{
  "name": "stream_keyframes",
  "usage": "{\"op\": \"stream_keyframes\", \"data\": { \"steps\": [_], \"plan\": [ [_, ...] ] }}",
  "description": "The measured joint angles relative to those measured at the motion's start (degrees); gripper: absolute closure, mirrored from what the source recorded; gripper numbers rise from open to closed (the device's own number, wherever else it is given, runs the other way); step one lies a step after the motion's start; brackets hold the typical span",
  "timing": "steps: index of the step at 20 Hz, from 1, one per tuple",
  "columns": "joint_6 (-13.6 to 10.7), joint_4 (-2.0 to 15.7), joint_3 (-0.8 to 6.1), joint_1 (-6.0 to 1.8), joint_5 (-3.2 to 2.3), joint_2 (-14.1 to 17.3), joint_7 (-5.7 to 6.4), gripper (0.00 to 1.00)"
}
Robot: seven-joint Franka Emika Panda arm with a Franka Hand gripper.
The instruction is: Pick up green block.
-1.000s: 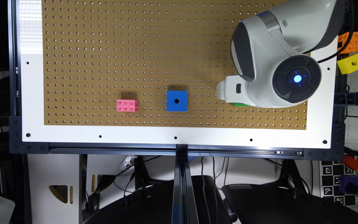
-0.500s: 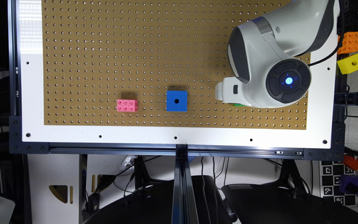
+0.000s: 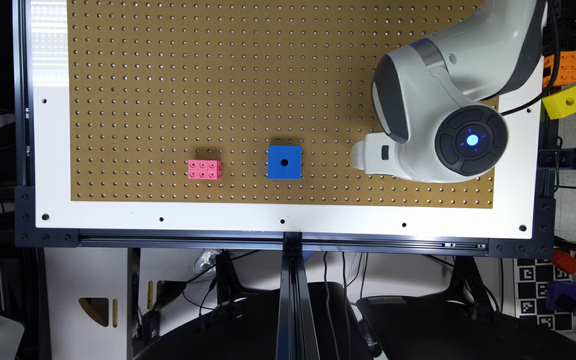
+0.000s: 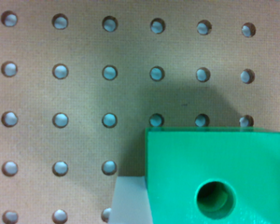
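One bright green plastic cube with a round hole (image 4: pixel 215 177) is cut off at the wrist view's frame edge; whether the gripper (image 3: pixel 365 156) is spread is unclear. Open brown pegboard (image 3: pixel 168 75) surrounds it.

A brown pegboard desk (image 3: pixel 168 75) is framed in white; black cables (image 3: pixel 218 295) and a fiducial marker (image 3: pixel 535 295) are seen beneath it.

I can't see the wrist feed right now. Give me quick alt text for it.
A bright green plastic cube with a round dark hole in its top face sits close under the camera, cut off by the frame edge. It rests on a tan pegboard with regular rows of holes, a soft shadow around it. A pale, blurred shape lies beside the cube.
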Motion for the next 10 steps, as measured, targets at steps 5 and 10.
{"op": "stream_keyframes", "data": {
  "steps": [5, 10],
  "plan": [
    [-0.8, -0.02, -0.27, 0.01, 0.00, -0.2, 0.00, 1.00],
    [-1.2, -0.01, -0.34, 0.01, 0.00, -0.4, 0.00, 1.00]
  ]
}}
